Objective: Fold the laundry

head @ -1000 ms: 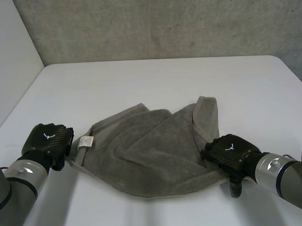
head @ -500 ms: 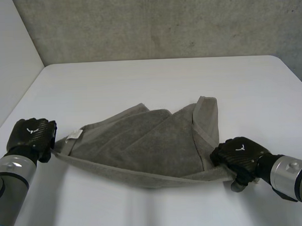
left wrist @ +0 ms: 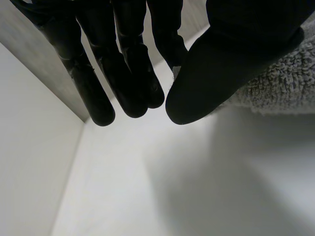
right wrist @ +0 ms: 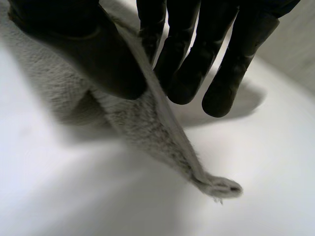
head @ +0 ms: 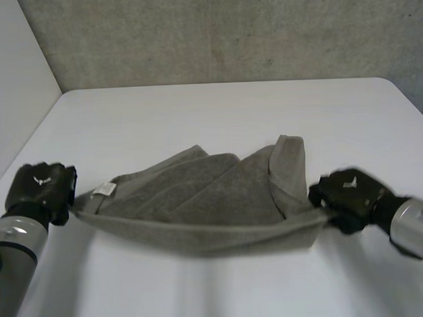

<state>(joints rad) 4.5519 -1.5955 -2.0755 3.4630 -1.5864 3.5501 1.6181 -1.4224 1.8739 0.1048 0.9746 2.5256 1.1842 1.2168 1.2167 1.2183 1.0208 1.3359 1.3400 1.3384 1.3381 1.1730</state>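
The grey towel (head: 213, 207) is lying across the near middle of the white table (head: 217, 109). Its far part is resting on the surface in overlapping, rumpled folds, while its near edge is hanging taut just above the table between the two hands. The left hand (head: 40, 191) is holding the left end of that edge, beside the white label (head: 105, 188). In the left wrist view the left fingers (left wrist: 125, 73) are lying close together opposite the left thumb (left wrist: 221, 69), and the cloth is passing behind that thumb. The contact itself is hidden, so the pinch is being inferred from the tension in the edge. The right hand (head: 348, 192) is holding the right end. In the right wrist view the hem is running between the right thumb (right wrist: 93, 54) and the slightly spread right fingers (right wrist: 187, 59), and the corner (right wrist: 221, 188) is sticking out beyond the fingertips. The likely reason for this hold is that drawing the two ends apart is straightening one long edge, giving a true line for the fold. The rumpled far part is judged to need smoothing before any fold is made. No basket or bin is standing on the table; the towel is the sole item of laundry there.
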